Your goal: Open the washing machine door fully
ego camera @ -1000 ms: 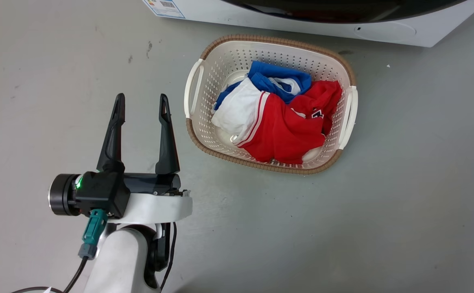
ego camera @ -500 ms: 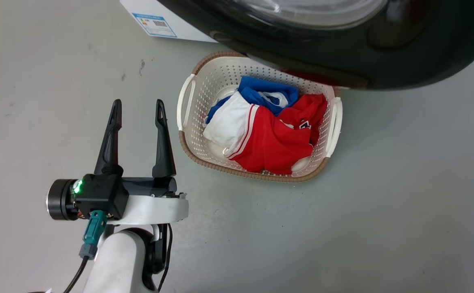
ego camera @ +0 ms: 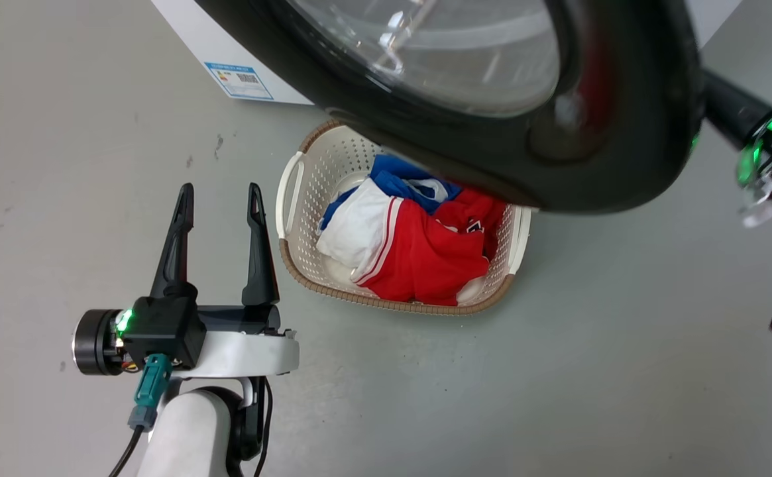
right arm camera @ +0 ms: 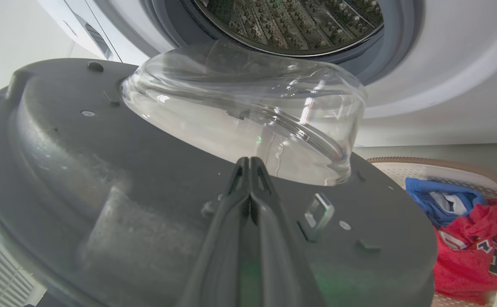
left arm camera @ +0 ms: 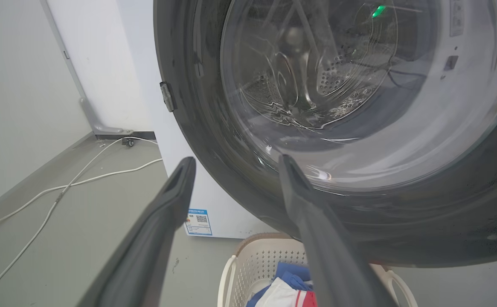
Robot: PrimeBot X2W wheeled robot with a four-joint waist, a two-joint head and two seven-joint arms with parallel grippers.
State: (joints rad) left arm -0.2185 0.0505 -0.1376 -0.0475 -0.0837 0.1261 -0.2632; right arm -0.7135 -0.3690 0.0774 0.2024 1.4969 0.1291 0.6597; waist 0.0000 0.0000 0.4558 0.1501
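Door-opening step with the panel partly swung. Washing machine door (ego camera: pixel 439 136) stands away from the washing machine (ego camera: pixel 226 53) and overhangs the far rim of the laundry basket (ego camera: pixel 323 165). Its glass bowl (right arm camera: pixel 239 115) faces the steel drum (right arm camera: pixel 291 21) beyond the basket. Right pincer (right arm camera: pixel 248 160) is clenched, its 2 fingers pressed together with nothing between them. Its tips lie on or just off the door's dark inner face beside the bowl, and contact cannot be confirmed. Left pincer (ego camera: pixel 219 189) is released and holds nothing, with its fingers spread. It sits just to the left of the basket, pointing up at the door's outer face. The step in hand appears to be pushing the free edge outward from inside. Done well, the push follows the hinge arc, bearing on flat plastic clear of the bowl and the small latch tab (right arm camera: pixel 316 211). Closed tips only bear rather than grip, so they could slip as the angle changes. The door probably sweeps toward the left of the basket, so the left arm should stay clear.
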